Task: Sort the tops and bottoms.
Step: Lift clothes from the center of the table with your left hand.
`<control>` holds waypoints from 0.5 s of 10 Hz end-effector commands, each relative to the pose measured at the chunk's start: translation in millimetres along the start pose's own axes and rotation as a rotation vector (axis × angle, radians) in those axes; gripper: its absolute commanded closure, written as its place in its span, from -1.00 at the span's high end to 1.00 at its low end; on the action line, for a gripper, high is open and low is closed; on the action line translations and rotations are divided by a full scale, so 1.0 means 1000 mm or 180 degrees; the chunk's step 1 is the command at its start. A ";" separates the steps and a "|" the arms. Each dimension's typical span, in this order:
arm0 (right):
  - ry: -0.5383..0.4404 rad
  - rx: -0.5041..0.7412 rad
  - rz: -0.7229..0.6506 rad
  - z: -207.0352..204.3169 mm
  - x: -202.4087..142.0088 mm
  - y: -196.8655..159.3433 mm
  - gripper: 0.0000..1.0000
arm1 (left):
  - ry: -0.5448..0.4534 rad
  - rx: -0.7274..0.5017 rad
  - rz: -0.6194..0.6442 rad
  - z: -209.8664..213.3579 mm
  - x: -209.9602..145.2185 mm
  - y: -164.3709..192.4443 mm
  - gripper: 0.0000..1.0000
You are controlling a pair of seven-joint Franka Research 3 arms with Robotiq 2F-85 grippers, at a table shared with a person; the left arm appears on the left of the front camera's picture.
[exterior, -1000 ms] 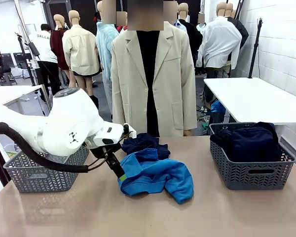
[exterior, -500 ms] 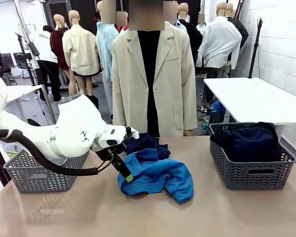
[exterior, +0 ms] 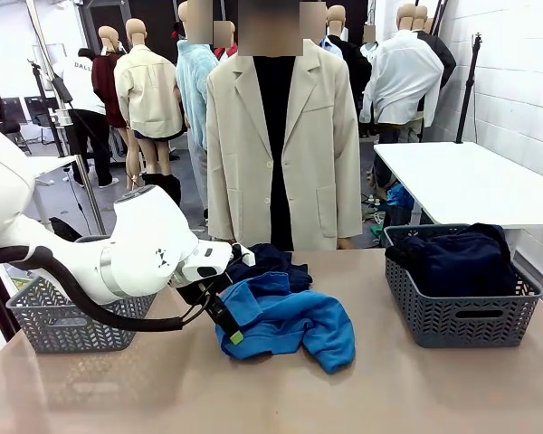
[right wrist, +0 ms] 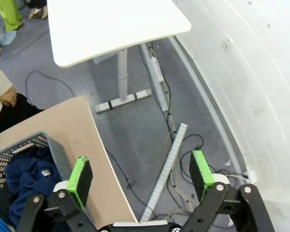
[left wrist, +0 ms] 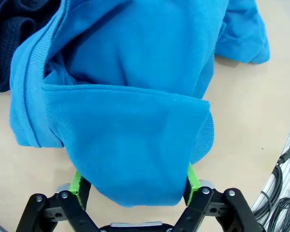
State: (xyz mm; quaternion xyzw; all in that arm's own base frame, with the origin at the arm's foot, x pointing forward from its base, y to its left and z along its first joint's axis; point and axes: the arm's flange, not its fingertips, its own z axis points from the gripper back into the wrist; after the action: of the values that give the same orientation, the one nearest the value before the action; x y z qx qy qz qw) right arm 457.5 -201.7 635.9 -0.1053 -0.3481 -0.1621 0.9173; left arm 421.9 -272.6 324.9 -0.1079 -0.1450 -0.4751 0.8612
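The top, a bright blue knit garment (exterior: 294, 321), lies crumpled mid-table. My left gripper (exterior: 230, 331) is down at its left edge. In the left wrist view, a thick fold of the blue top (left wrist: 135, 145) fills the gap between the wide-apart green fingers (left wrist: 80, 186), and the gripper (left wrist: 135, 182) is open around it. One dark navy bottom (exterior: 264, 260) lies just behind the top and shows again as navy cloth (left wrist: 5, 29). More dark bottoms (exterior: 457, 258) fill the right basket (exterior: 452, 321). My right gripper (right wrist: 141, 169) hangs open and empty, high off the table's right end.
A grey basket (exterior: 68, 321) stands at the left, behind my left arm. A person in a beige jacket (exterior: 281, 154) stands at the far edge. The right wrist view looks down on the right basket's corner (right wrist: 53, 150), a white side table (right wrist: 111, 24) and floor cables.
My left arm has swung slightly right and its gripper has dropped lower onto the blue top's left edge. The garments and baskets have not moved.
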 end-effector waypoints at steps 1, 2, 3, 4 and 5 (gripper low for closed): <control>0.0008 -0.0010 0.0041 0.000 -0.002 0.001 1.00 | -0.0066 -0.0162 -0.0034 0.001 -0.004 0.006 0.06; 0.0008 -0.0010 0.0041 0.000 -0.002 0.001 1.00 | -0.0080 -0.0190 -0.0012 0.002 -0.004 0.007 -0.34; 0.0008 -0.0010 0.0041 0.000 -0.002 0.001 1.00 | -0.0077 -0.0235 0.0017 0.001 -0.004 0.007 -0.73; 0.0008 -0.0010 0.0041 0.000 -0.002 0.001 1.00 | -0.0059 -0.0275 0.0021 0.000 -0.005 0.006 -1.00; 0.0008 -0.0010 0.0041 0.000 -0.002 0.001 1.00 | -0.0037 -0.0315 0.0053 -0.002 -0.007 0.005 -1.00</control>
State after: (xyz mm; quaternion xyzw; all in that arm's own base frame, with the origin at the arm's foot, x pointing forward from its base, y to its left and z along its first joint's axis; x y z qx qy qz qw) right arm 457.5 -201.7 635.9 -0.1053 -0.3481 -0.1621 0.9173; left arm 422.2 -270.5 323.6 -0.1343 -0.1306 -0.4664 0.8645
